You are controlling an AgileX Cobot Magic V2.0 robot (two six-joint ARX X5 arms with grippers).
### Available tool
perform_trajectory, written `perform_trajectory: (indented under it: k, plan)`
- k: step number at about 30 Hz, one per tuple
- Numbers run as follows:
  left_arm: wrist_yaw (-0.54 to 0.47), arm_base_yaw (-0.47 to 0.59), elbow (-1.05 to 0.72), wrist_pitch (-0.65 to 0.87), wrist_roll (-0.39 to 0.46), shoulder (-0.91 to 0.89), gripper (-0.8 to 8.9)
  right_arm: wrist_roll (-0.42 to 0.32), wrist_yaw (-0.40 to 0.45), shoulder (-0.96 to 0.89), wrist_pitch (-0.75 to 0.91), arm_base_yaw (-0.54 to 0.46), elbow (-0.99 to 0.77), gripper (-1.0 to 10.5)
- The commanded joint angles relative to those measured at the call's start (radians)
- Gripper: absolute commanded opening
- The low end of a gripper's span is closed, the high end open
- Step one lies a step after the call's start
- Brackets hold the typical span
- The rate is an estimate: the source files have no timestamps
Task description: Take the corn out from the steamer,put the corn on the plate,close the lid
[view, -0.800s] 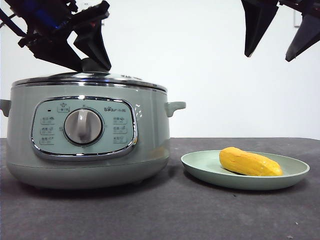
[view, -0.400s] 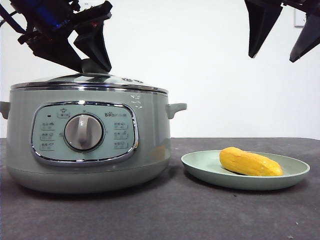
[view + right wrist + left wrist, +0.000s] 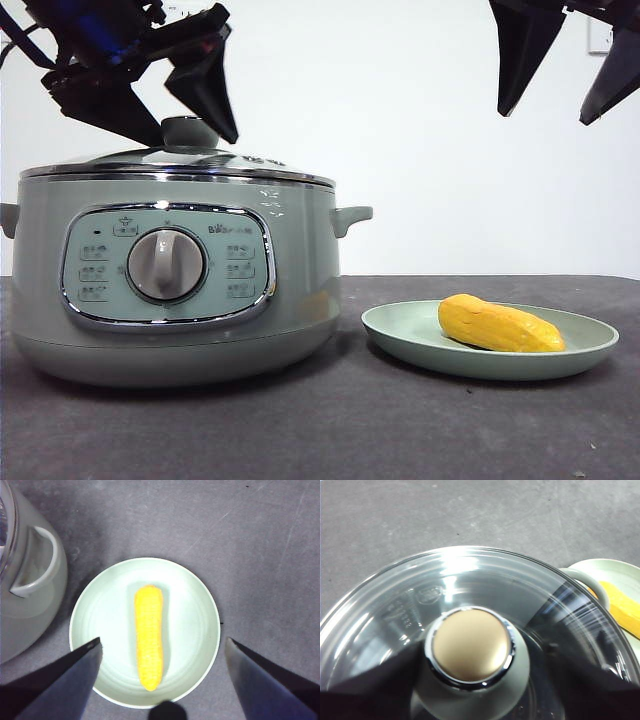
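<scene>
Now we see the corn (image 3: 149, 636), a stubby, pebbled yellow cob, lying on the smooth pale-green plate (image 3: 195, 605) | glass lid (image 3: 470, 585) seated on the steamer (image 3: 170, 270) | left fingers (image 3: 165, 100) spread around its knob, right fingers (image 3: 160, 675) released above the plate.

Low front view; wrist views overlook plate (image 3: 200, 605).

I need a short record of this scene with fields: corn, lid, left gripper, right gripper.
corn: lying on the plate, right of the steamer
lid: seated on the steamer
left gripper: open, jaws either side of the lid knob, not closed on it
right gripper: open, high above the plate, holding nothing
</scene>
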Motion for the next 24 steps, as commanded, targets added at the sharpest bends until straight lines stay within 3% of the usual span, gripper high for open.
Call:
perform_trajectory:
  k: [1, 7, 11, 15, 20, 24]
  plan:
    - [-0.003, -0.002, -0.010, 0.006, 0.003, -0.037, 4.66, 0.005, 0.002, -0.001, 0.008, -0.001, -0.005, 4.1]
    - [0.001, -0.002, 0.006, -0.052, -0.008, -0.160, 4.59, -0.010, -0.003, -0.019, 0.014, 0.000, -0.005, 4.1]
    - [0.000, -0.002, 0.007, -0.134, -0.007, -0.263, 2.72, -0.010, -0.004, -0.063, 0.015, 0.003, -0.005, 3.9]
    - [-0.005, -0.002, 0.006, -0.207, -0.005, -0.350, -0.26, -0.010, -0.005, -0.139, 0.060, 0.005, -0.035, 2.0]
    - [-0.076, -0.003, -0.007, -0.256, -0.003, -0.416, -0.09, -0.010, -0.003, -0.264, 0.168, 0.005, -0.157, 0.0]
    - [-0.088, -0.016, -0.076, -0.227, -0.004, -0.486, -0.09, -0.009, -0.004, -0.404, 0.281, 0.005, -0.312, -0.1]
